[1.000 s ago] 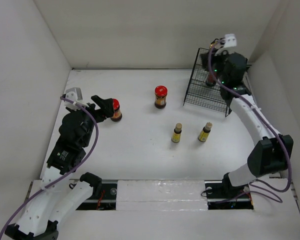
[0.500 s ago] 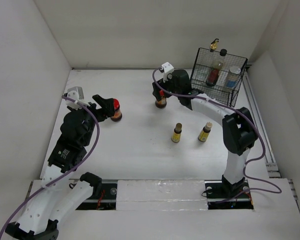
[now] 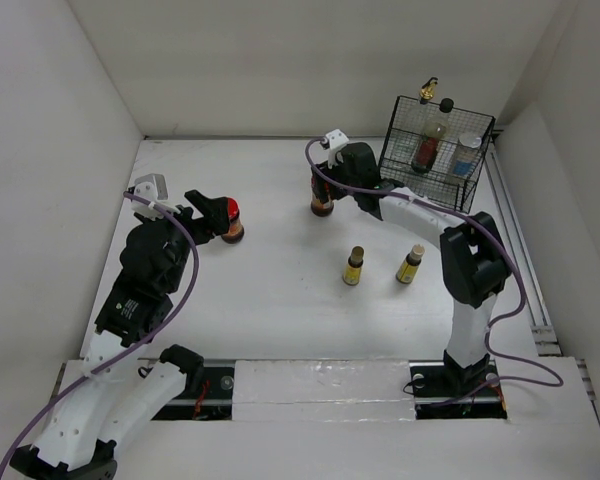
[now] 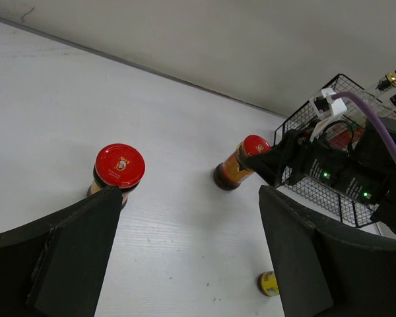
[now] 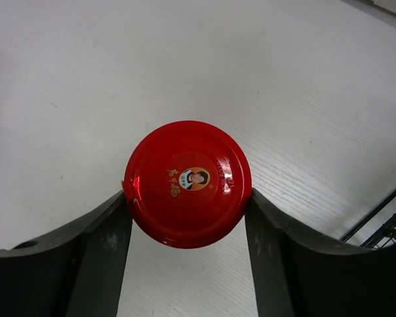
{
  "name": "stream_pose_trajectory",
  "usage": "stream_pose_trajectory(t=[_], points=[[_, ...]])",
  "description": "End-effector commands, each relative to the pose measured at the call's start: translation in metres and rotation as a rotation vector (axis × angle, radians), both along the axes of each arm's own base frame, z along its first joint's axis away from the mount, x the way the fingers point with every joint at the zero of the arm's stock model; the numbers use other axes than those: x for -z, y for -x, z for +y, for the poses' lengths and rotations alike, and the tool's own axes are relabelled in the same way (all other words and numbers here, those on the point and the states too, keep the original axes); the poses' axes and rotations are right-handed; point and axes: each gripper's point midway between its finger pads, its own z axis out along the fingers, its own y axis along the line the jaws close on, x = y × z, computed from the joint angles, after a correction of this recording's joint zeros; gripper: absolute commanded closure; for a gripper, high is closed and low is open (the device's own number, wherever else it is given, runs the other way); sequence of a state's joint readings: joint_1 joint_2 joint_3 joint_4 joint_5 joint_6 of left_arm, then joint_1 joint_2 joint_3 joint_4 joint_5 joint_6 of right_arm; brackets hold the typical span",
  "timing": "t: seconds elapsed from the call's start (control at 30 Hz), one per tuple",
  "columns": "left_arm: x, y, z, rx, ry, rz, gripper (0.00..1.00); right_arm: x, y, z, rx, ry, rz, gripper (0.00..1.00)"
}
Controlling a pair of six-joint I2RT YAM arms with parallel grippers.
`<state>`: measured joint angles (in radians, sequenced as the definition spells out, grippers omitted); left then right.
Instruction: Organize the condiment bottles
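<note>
The right tool (image 5: 187, 198) had just come across from the black wire basket (image 3: 450, 192) at the far right corner, where a second earlier it hung among the bottles; it was now over the middle of the white table (image 3: 270, 310), set down around the dark glass jar with the red metal lid (image 4: 235, 170). Its two fingers pressed against opposite sides of the lid, so I judged it clenched on that jar (which had not left the table). That meant one drop into the basket was finished and the next pick had begun.

The basket held several upright bottles (image 3: 425, 150), among them a clear one with a gold spout (image 3: 429, 90) and a pale shaker (image 3: 467, 150). Four things remained on the table: the gripped jar; a second red-lidded dark jar (image 4: 119, 168) at the left; and two small yellow bottles (image 3: 353, 267) (image 3: 410, 265) standing near each other toward the front.

The left tool (image 4: 189, 198) had not moved over the second; it was released, fingers well apart, with the left jar just beyond its left finger and nothing between them.

The work looked roughly half done; lifting the gripped jar cleanly would likely need a firm hold on its smooth, round lid.
</note>
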<state>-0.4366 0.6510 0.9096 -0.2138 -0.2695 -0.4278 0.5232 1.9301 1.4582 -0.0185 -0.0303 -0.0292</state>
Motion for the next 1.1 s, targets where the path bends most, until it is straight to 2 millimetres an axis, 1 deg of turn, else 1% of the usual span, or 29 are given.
stream_pose_trajectory(t=[0.0, 0.03, 0.07, 0.1, 0.13, 0.17, 0.23, 0.27, 0.3, 0.33, 0.37, 0.4, 0.43, 0.47, 0.5, 0.53, 0.57, 0.6, 0.63, 0.67, 0.7, 0.73, 0.8, 0.83, 0.9, 0.93, 0.97, 1.07], points=[[-0.021, 0.001, 0.002, -0.001, 0.019, -0.065, 0.19, -0.020, -0.011, 0.008, 0.002, -0.050, -0.041, 0.43], [-0.021, 0.001, 0.002, -0.001, 0.019, -0.065, 0.19, -0.023, -0.013, 0.009, 0.006, -0.065, -0.051, 0.47], [-0.021, 0.002, 0.000, 0.008, 0.020, -0.065, 0.19, -0.043, -0.012, 0.017, -0.014, -0.098, -0.098, 0.50], [-0.021, 0.002, 0.000, 0.008, 0.020, -0.065, 0.19, -0.049, -0.011, 0.017, -0.011, -0.115, -0.112, 0.52], [-0.021, 0.002, 0.000, 0.008, 0.020, -0.065, 0.19, -0.064, -0.008, 0.023, -0.022, -0.136, -0.145, 0.58], [-0.021, 0.002, 0.000, 0.008, 0.020, -0.065, 0.19, -0.086, -0.004, 0.020, -0.023, -0.160, -0.187, 0.60], [-0.021, 0.002, 0.000, 0.008, 0.020, -0.065, 0.19, -0.120, 0.000, 0.019, -0.022, -0.212, -0.258, 0.61], [-0.021, 0.002, 0.000, 0.008, 0.020, -0.065, 0.19, -0.147, 0.008, 0.014, -0.024, -0.241, -0.307, 0.61], [-0.021, 0.002, 0.000, 0.008, 0.020, -0.065, 0.19, -0.159, 0.013, 0.011, -0.024, -0.254, -0.330, 0.61], [-0.021, 0.002, 0.000, 0.008, 0.020, -0.065, 0.19, -0.176, 0.012, 0.000, 0.010, -0.278, -0.360, 0.61], [-0.021, 0.002, 0.000, 0.008, 0.020, -0.065, 0.19, -0.185, 0.012, -0.013, 0.030, -0.283, -0.378, 0.61], [-0.021, 0.002, 0.000, 0.008, 0.020, -0.065, 0.19, -0.209, 0.017, -0.025, 0.048, -0.313, -0.414, 0.61], [-0.021, 0.002, 0.000, 0.008, 0.020, -0.065, 0.19, -0.218, 0.018, -0.033, 0.047, -0.321, -0.430, 0.61], [-0.021, 0.002, 0.000, 0.008, 0.020, -0.065, 0.19, -0.225, 0.013, -0.052, 0.079, -0.332, -0.441, 0.61], [-0.021, 0.002, 0.000, 0.008, 0.020, -0.065, 0.19, -0.236, 0.014, -0.063, 0.090, -0.339, -0.462, 0.61], [-0.021, 0.002, 0.000, 0.008, 0.020, -0.065, 0.19, -0.242, 0.013, -0.072, 0.104, -0.360, -0.463, 0.61], [-0.021, 0.002, 0.000, 0.008, 0.020, -0.065, 0.19, -0.242, 0.013, -0.080, 0.106, -0.367, -0.461, 0.61], [-0.021, 0.002, 0.000, 0.008, 0.020, -0.065, 0.19, -0.242, 0.005, -0.100, 0.149, -0.365, -0.464, 0.61], [-0.021, 0.002, 0.000, 0.008, 0.020, -0.065, 0.19, -0.249, 0.005, -0.110, 0.165, -0.366, -0.480, 0.61], [-0.021, 0.002, 0.000, 0.008, 0.020, -0.065, 0.19, -0.249, 0.003, -0.117, 0.177, -0.374, -0.477, 0.62], [-0.021, 0.002, 0.000, 0.008, 0.020, -0.065, 0.19, -0.255, -0.002, -0.134, 0.209, -0.370, -0.495, 0.62], [-0.021, 0.002, 0.000, 0.008, 0.020, -0.065, 0.19, -0.260, -0.004, -0.142, 0.225, -0.369, -0.507, 0.62], [-0.021, 0.002, 0.000, 0.008, 0.020, -0.065, 0.19, -0.260, -0.008, -0.157, 0.247, -0.371, -0.508, 0.62], [-0.021, 0.002, 0.000, 0.008, 0.020, -0.065, 0.19, -0.259, -0.015, -0.171, 0.278, -0.372, -0.508, 0.62], [-0.021, 0.002, 0.000, 0.008, 0.020, -0.065, 0.19, -0.260, -0.020, -0.184, 0.307, -0.374, -0.511, 0.62], [-0.021, 0.002, 0.000, 0.008, 0.020, -0.065, 0.19, -0.260, -0.026, -0.196, 0.330, -0.368, -0.516, 0.62], [-0.021, 0.002, 0.000, 0.008, 0.020, -0.065, 0.19, -0.260, -0.031, -0.201, 0.341, -0.365, -0.516, 0.62], [-0.021, 0.002, 0.000, 0.008, 0.020, -0.065, 0.19, -0.268, -0.038, -0.216, 0.369, -0.372, -0.541, 0.62]])
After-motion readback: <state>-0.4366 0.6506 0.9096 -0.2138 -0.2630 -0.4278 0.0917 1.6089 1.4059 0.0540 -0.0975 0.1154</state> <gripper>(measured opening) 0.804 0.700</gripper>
